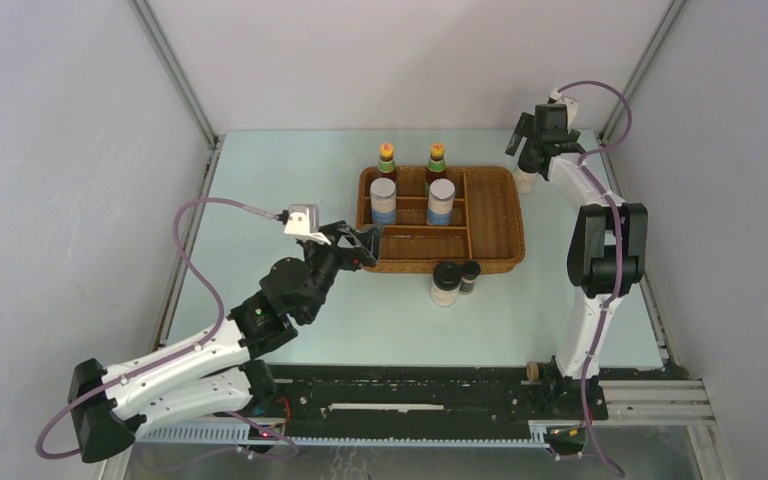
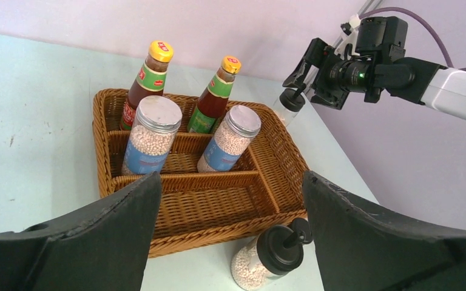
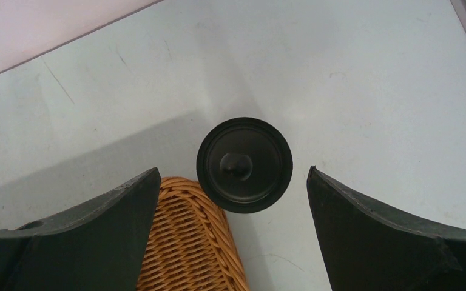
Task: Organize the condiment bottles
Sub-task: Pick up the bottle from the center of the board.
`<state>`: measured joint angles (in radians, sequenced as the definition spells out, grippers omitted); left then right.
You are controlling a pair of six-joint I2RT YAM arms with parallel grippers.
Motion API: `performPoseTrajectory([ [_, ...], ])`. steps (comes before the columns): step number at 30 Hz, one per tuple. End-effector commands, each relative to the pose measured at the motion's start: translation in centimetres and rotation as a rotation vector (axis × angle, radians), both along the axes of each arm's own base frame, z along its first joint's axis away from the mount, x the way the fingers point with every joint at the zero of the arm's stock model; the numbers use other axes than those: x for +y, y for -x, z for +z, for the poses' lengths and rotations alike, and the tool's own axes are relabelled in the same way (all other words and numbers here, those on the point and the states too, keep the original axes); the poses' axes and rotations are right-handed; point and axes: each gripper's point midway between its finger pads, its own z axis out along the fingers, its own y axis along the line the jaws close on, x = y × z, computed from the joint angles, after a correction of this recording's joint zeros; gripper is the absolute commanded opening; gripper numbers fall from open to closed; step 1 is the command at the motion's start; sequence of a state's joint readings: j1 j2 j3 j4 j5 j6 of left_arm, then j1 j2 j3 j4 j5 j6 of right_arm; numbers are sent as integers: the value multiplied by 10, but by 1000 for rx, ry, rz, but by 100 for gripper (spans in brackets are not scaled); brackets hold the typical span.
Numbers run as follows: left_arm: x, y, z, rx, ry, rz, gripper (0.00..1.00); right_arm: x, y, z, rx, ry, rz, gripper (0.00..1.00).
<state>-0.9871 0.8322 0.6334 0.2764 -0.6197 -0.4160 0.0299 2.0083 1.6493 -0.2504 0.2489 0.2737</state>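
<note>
1. Right gripper (image 3: pixel 233 174) of mine hangs spread and empty straight above the black-capped bottle (image 3: pixel 244 165), which stands on the counter (image 3: pixel 370 91) just beside the far right corner of the wicker tray (image 3: pixel 185 242).
2. I judge the step is picking it up: descend, close below the cap, then lift it over the rim.
3. My left gripper (image 2: pixel 232 179) hovers spread and empty at the tray's near left.
4. Sauce bottles (image 1: pixel 387 160) and shakers (image 1: pixel 383 200) fill the far compartments; two bottles (image 1: pixel 446 283) stand outside the near rim.
</note>
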Motion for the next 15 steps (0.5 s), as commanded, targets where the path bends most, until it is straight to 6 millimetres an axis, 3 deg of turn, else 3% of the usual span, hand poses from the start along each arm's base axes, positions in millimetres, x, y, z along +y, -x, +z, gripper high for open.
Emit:
performPoseTrajectory([
  [1, -4, -2, -8, 3, 18, -22, 90, -9, -15, 20, -51, 16, -9, 100],
  [15, -4, -7, -14, 13, 22, -17, 90, -10, -23, -7, -11, 6, 4, 100],
])
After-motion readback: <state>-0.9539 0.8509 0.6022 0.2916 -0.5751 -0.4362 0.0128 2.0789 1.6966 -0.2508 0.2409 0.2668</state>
